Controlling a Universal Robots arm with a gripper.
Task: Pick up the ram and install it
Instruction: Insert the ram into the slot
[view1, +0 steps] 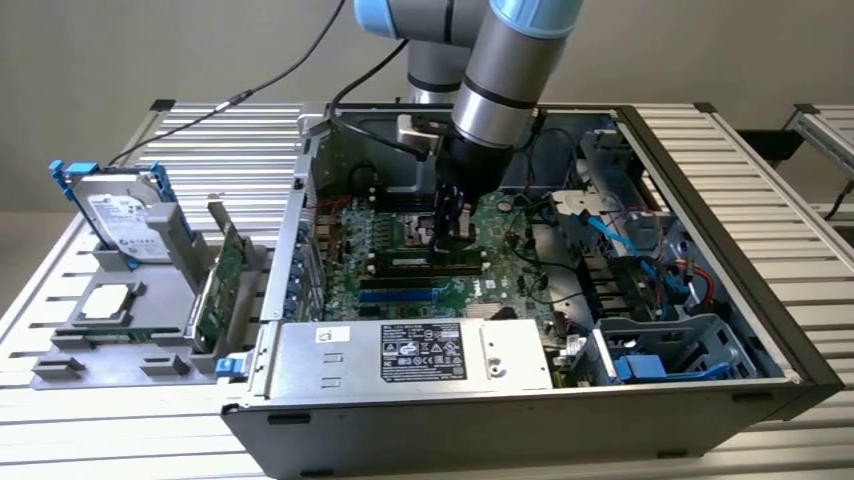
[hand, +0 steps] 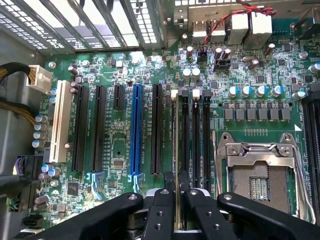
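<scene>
The ram (hand: 175, 130) is a thin green stick seen edge-on, standing along the first black memory slot (hand: 185, 135) of the motherboard (hand: 120, 150). My gripper (hand: 176, 184) is shut on its middle, one black finger (hand: 164, 197) on each side. In the exterior view the gripper (view1: 454, 238) reaches straight down into the open computer case (view1: 747, 300), low over the memory slots (view1: 427, 262) in the middle of the board. Whether the ram is fully seated in the slot I cannot tell.
A silver hard drive (view1: 120, 210) with blue rails, a green expansion card (view1: 218, 275) and a chip (view1: 107, 300) sit on a grey fixture at the exterior view's left. Inside the case are the power supply (view1: 427, 355), blue cables (view1: 627, 240), the CPU socket (hand: 257, 175) and a blue slot (hand: 135, 130).
</scene>
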